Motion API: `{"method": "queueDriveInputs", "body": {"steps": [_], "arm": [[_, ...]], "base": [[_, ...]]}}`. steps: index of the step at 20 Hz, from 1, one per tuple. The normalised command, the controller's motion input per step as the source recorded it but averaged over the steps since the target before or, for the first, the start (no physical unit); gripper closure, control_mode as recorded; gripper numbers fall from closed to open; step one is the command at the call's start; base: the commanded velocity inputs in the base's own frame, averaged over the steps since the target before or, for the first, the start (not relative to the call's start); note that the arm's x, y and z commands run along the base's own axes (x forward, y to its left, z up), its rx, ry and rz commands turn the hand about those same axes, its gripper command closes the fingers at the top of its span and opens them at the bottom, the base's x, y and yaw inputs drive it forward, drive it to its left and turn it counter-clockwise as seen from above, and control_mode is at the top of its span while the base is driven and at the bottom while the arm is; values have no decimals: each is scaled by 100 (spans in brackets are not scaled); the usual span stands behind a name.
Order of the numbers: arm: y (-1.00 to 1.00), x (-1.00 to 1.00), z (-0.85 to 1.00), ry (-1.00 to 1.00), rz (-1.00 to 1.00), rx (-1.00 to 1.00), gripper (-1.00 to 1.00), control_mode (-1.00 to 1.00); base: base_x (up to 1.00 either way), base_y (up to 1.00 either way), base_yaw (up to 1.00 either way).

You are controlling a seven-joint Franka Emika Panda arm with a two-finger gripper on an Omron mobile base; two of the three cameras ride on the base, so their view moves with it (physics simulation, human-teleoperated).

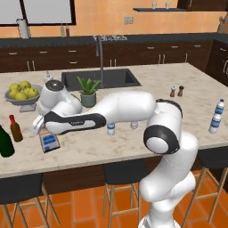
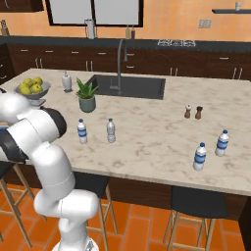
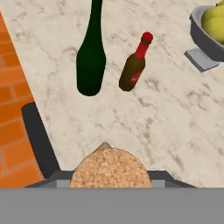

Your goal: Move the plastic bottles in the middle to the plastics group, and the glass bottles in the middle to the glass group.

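Marble island counter (image 1: pixel 133 147), left end: gripper (image 1: pixel 43 126) is clamping the cork-stoppered glass bottle (image 1: pixel 49 141), carrying it upright. Glass group is standing just left of it: wine bottle (image 3: pixel 90 61) and sauce bottle (image 3: pixel 134 65). 2 plastic bottles (image 2: pixel 82 131) are waiting mid-counter.

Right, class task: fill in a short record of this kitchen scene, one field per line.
gripper: shut on the cork-stoppered bottle, beside the glass group
glass group: green wine bottle, red-capped sauce bottle
middle of counter: blue-label water bottle, plain water bottle
plastics group: two water bottles at the right edge
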Motion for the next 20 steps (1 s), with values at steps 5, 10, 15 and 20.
{"method": "queueDriveInputs", "body": {"steps": [5, 10, 15, 20], "arm": [[20, 13, -16, -3, 0, 19, 100, -100], [24, 7, 0, 2, 0, 0, 100, -100], [37, 20, 0, 0, 0, -2, 100, -100], [32, 28, 0, 1, 0, -6, 100, -100]], "base": [[0, 0, 0], [0, 0, 0], [0, 0, 0], [0, 0, 0]]}}
